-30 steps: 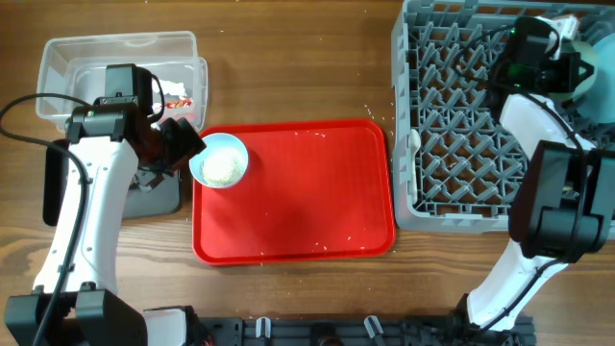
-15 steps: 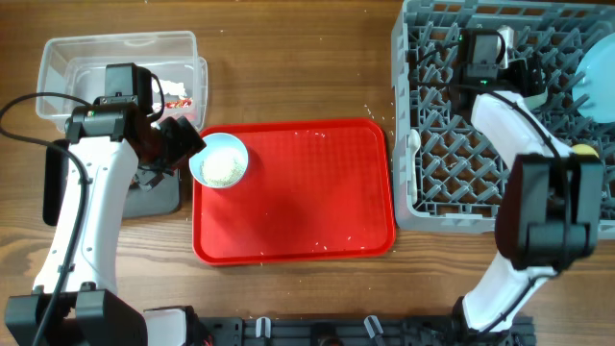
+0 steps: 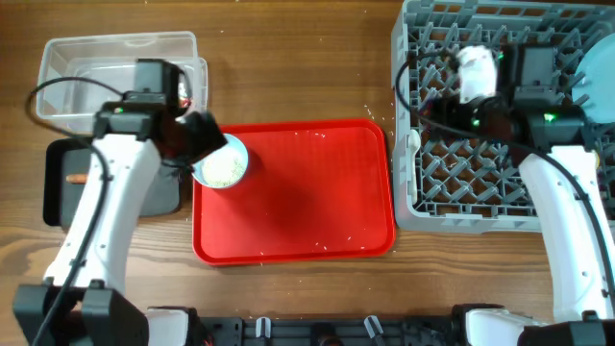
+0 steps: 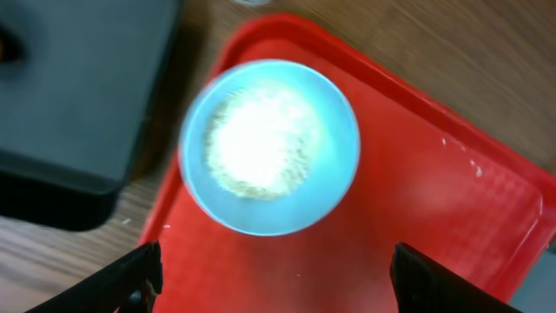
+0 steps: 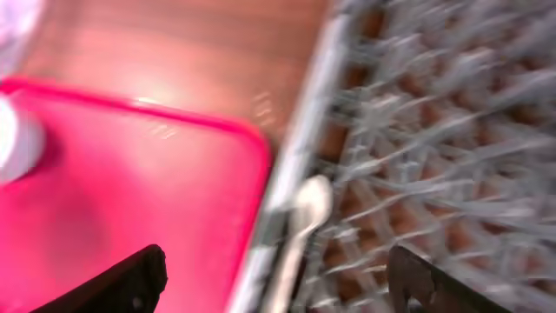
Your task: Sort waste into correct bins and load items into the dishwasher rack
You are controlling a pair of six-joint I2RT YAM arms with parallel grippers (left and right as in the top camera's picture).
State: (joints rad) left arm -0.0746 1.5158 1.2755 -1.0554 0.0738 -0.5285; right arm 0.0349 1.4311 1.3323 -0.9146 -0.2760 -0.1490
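1. Small pale blue round bowl (image 4: 269, 146): stands on the large flat red plastic tray (image 3: 307, 202), at its upper left corner, holding a heap of white rice-like grains (image 4: 259, 139).
2. Left gripper (image 4: 282, 276): released, fingers spread wide, hovering over the bowl and gripping nothing.
3. Shallow black rectangular tray (image 3: 58, 202): just left of the red tray, with an orange carrot-like food piece (image 3: 75, 178) lying in it.
4. Clear rectangular plastic tub (image 3: 115, 58): behind the black tray.
5. Large square grey plastic lattice rack (image 3: 452, 183): right of the red tray. A white plastic spoon (image 5: 306, 209) lies inside near its left wall, and a round light-blue plate (image 3: 598, 69) sits at its far right.
6. Right gripper (image 5: 278, 278): released, fingers wide apart and empty, above the rack's left edge; this view is blurred.
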